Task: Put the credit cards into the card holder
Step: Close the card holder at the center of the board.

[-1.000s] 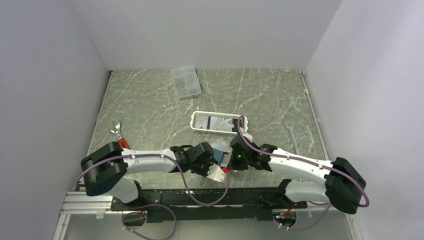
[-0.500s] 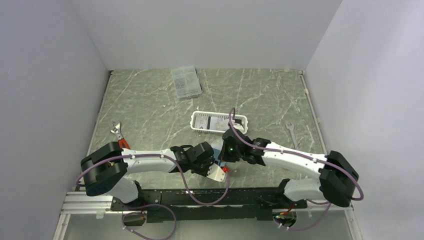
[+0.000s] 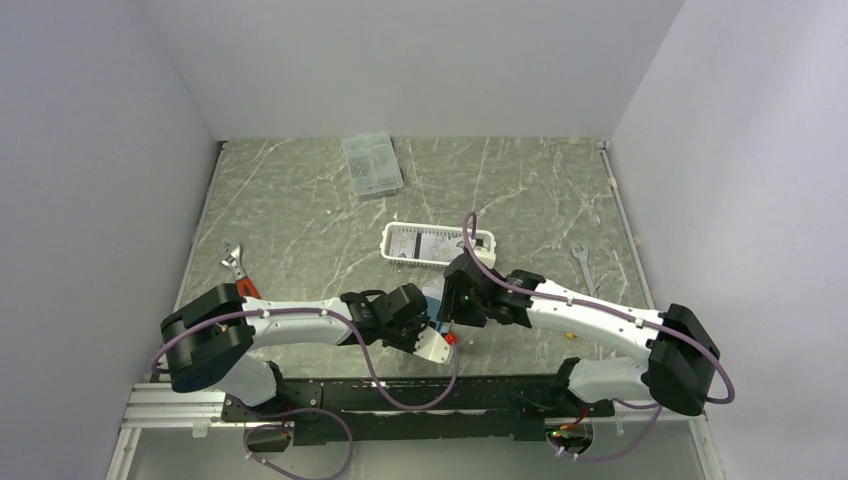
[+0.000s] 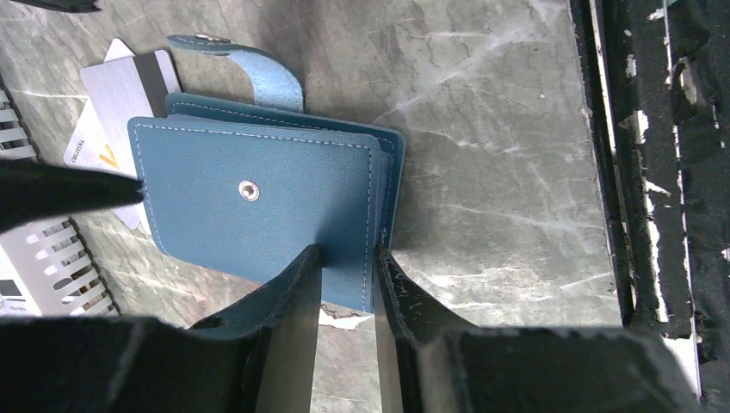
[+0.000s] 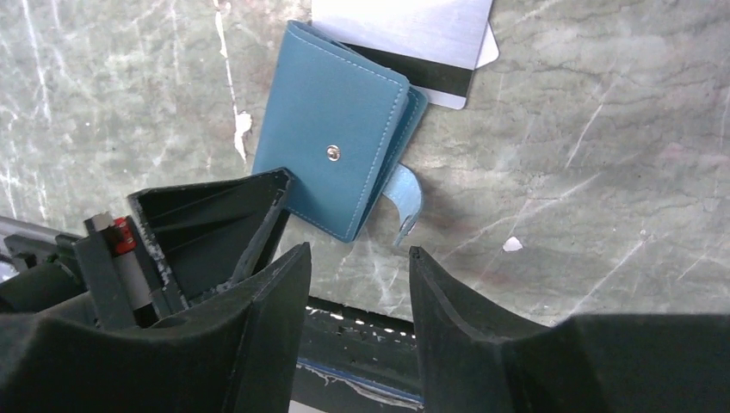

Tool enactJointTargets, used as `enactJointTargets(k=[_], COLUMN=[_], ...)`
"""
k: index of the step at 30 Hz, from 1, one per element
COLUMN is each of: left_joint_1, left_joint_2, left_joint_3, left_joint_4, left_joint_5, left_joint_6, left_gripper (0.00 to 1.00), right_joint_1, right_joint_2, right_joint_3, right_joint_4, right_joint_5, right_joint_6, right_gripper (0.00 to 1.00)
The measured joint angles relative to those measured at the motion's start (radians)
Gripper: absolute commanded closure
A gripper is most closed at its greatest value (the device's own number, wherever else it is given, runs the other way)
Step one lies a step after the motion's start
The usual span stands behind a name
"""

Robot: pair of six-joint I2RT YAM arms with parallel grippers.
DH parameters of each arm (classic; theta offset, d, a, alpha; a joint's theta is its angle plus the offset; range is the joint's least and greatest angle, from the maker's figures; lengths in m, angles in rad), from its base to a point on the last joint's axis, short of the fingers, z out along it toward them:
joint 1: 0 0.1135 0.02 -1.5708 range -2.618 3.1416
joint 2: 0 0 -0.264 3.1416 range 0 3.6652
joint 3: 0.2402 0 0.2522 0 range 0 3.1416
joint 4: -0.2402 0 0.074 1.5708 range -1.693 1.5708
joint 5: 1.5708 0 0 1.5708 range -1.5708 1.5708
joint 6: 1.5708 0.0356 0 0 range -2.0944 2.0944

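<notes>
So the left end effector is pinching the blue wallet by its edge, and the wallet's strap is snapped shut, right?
Not quite. The left end effector does pinch the blue wallet by its edge, but the strap is unfastened: it curls loose, away from the stud on the cover. The left wrist view shows it.

I pinch the folded teal card holder (image 4: 258, 206) by one edge (strap unsnapped); two pale credit cards (image 4: 129, 86) lie partly beneath it.
</notes>
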Motion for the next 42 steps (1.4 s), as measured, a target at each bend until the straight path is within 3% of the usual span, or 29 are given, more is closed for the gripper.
enactJointTargets(k=[13,16,20,27,32,42], left_joint_1=[0.000,0.000,0.000,0.000,0.000,0.000], left_joint_2=[-0.001,-0.002,-0.003,-0.006,-0.010,-0.010], left_joint_3=[0.000,0.000,-0.001,-0.001,-0.001,-0.001], left_joint_4=[0.000,0.000,0.000,-0.001,0.000,0.000], left_joint_5=[0.000,0.000,0.000,0.002,0.002,0.008], left_joint_6=[-0.004,-0.006,-0.007,-0.008,-0.014,-0.015], left_gripper=[0.71,0.71,0.71,0.72,0.73,0.73], right_joint_1=[0.006,0.006,0.006,0.008,0.008,0.015], right_joint_2=[0.061,0.061,0.061,0.084,0.104,0.105], right_joint_3=[-0.057,-0.070,-0.072,-0.064,-0.056,-0.010], right_joint_4=[0.003,0.005,0.009,0.014,0.016,0.010], right_joint_5=[-0.023,-0.023,-0.023,-0.019,-0.014,0.017], right_joint_6=[0.055,0.063,0.065,0.063,0.064,0.047], right_gripper=[0.80,0.80,0.68,0.79,1.00,1.00])
